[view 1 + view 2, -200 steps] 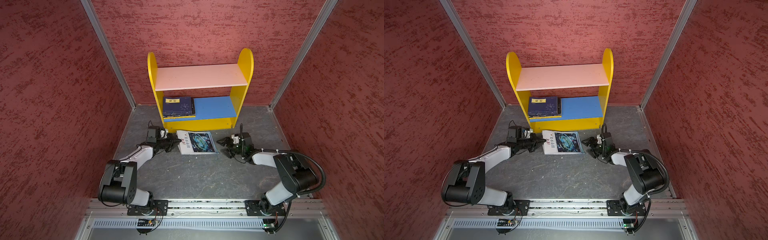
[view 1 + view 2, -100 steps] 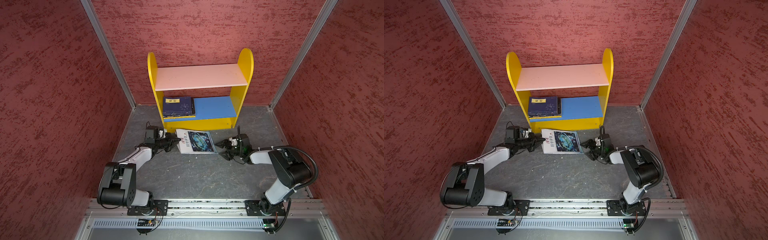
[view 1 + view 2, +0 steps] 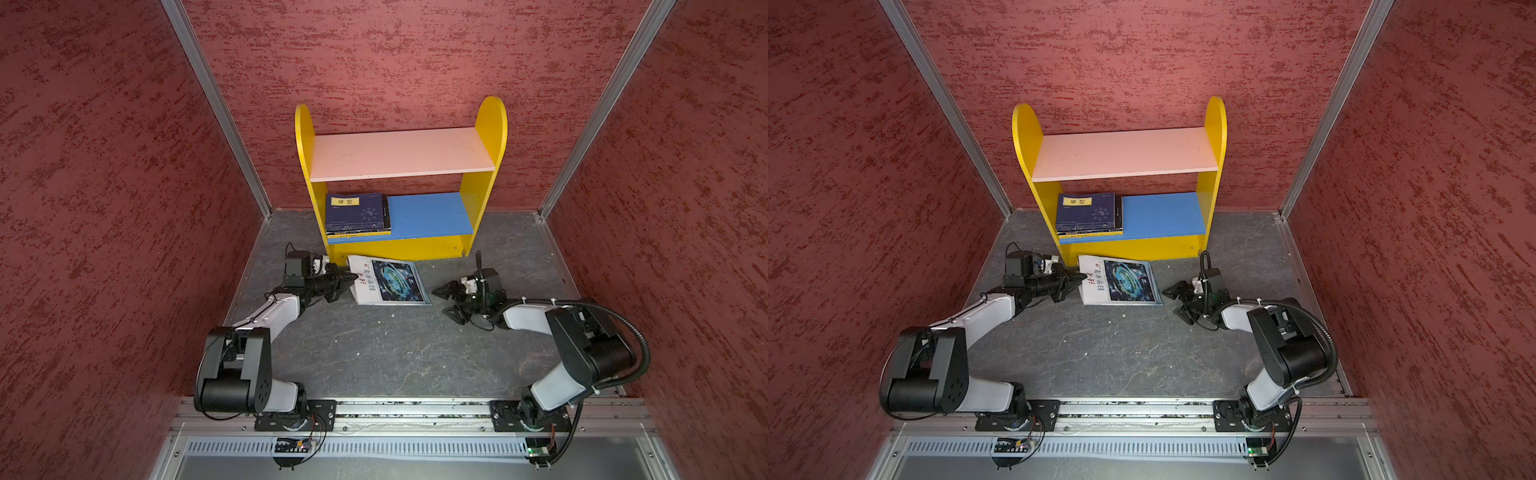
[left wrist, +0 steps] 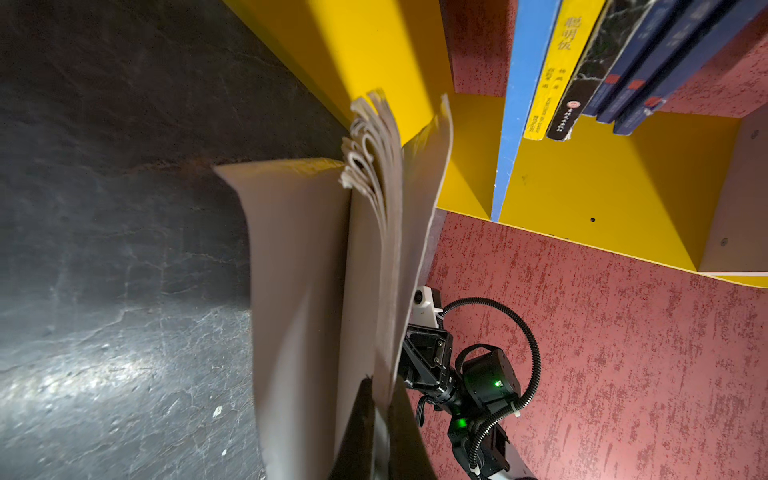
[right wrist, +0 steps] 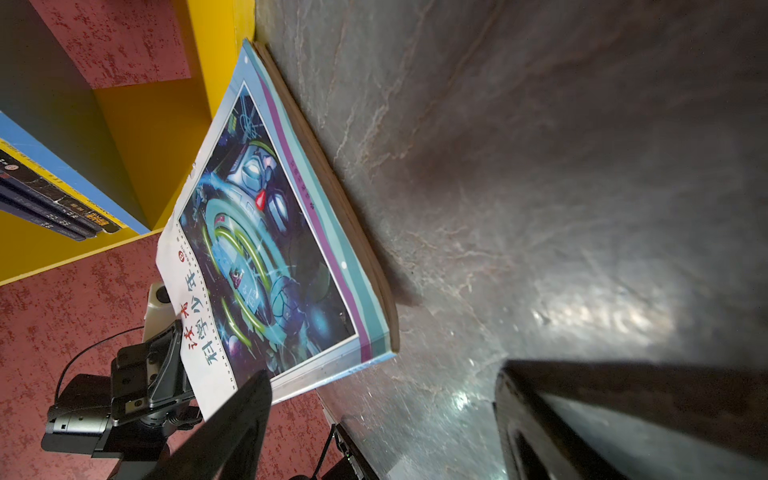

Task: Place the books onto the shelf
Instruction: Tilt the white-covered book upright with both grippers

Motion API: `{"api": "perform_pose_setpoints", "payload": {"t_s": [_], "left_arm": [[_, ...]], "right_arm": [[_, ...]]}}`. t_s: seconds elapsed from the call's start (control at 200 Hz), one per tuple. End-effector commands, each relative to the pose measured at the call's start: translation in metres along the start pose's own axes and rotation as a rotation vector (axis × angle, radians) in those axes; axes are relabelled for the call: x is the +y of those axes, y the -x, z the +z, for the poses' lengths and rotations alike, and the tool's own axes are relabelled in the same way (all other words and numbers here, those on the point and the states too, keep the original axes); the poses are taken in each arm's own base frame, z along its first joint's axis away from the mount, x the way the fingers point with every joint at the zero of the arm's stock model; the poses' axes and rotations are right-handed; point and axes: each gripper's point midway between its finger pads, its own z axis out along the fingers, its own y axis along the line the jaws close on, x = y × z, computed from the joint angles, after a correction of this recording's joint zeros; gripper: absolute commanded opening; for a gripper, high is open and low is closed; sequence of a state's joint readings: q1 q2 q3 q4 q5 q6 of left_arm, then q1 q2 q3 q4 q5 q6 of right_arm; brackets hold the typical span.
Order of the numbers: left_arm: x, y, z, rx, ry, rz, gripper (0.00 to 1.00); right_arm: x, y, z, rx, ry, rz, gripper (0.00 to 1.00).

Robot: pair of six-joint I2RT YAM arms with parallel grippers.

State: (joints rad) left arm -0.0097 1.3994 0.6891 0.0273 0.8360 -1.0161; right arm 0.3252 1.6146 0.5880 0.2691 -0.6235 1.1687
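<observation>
I have the left gripper clamped on the title edge of the white magazine. It sits at the back of the table, just in front of the yellow base of the shelf. That edge is lifted while the opposite edge rests on the table. The right gripper has its fingers spread wide just beside the magazine's free edge, holding nothing.

My worry is the grip. In the left wrist view the pages fan apart and one sheet droops away, so I may be pinching only part of the thickness. On a lift the magazine could flop open, tear or slide out, and its far corner could catch the base.

The shelf holds a stack of five books at the left end of the blue lower board. The pink upper board is bare.
</observation>
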Motion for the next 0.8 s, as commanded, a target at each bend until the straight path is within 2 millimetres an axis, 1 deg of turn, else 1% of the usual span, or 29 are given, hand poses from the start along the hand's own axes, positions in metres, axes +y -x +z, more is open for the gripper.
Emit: {"api": "perform_pose_setpoints", "payload": {"t_s": [0.0,0.11,0.22,0.376,0.426,0.441,0.506,0.631,0.792], "left_arm": [[-0.017,0.001,-0.013,-0.009,-0.052,0.054,0.0],[-0.016,0.003,-0.018,-0.021,-0.049,0.053,0.0],[-0.017,0.003,-0.017,-0.015,-0.06,0.049,0.0],[-0.022,0.002,-0.015,-0.007,-0.092,0.031,0.0],[-0.022,0.001,-0.015,-0.007,-0.1,0.019,0.0],[-0.022,0.0,-0.015,-0.005,-0.103,0.015,0.0],[-0.022,-0.001,-0.015,-0.002,-0.112,-0.003,0.0],[-0.025,-0.002,-0.016,-0.005,-0.14,-0.036,0.0],[-0.029,-0.004,-0.015,-0.005,-0.165,-0.061,0.0]], "right_arm": [[-0.021,0.002,-0.001,-0.021,-0.076,0.032,0.85],[-0.012,0.003,0.001,-0.012,-0.044,0.024,0.86],[0.0,0.003,0.006,0.015,0.015,0.019,0.85],[0.01,0.0,0.02,0.056,0.047,0.019,0.84],[0.017,-0.001,0.026,0.075,0.08,0.017,0.84],[0.016,-0.002,0.028,0.084,0.081,0.025,0.84],[0.023,-0.003,0.035,0.103,0.118,0.034,0.83],[0.025,-0.007,0.045,0.146,0.161,0.068,0.81],[0.018,-0.017,0.05,0.191,0.152,0.104,0.8]]}}
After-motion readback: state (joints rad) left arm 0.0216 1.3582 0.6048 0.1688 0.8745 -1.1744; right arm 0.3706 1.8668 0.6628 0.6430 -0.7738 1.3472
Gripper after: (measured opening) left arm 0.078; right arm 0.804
